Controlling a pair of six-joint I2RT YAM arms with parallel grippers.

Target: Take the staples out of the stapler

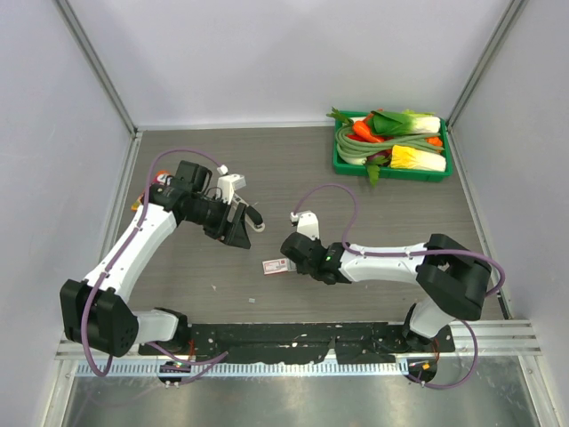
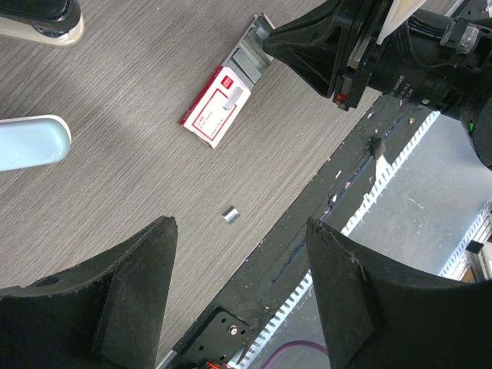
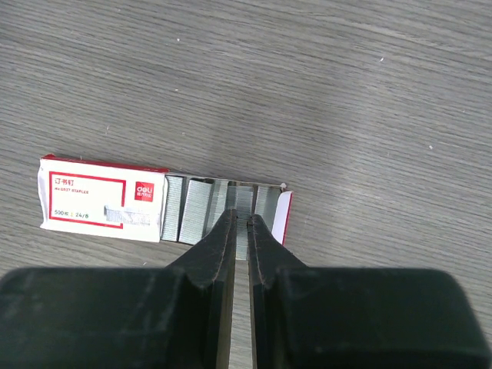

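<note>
Right wrist view: right gripper (image 3: 240, 219) pinched closed over the box (image 3: 100, 201), likely to drop staples (image 3: 192, 211) there; left gripper (image 2: 240, 225) gapes near that box.

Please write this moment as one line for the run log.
left hand: open | right hand: almost shut, tips at staples in open box | stapler: on table, unheld | staple bit: loose on table

Robot lab test cell, white panel walls (image 1: 293, 53), aluminium frame posts (image 1: 96, 67), wood-grain table (image 1: 400, 222)
</note>
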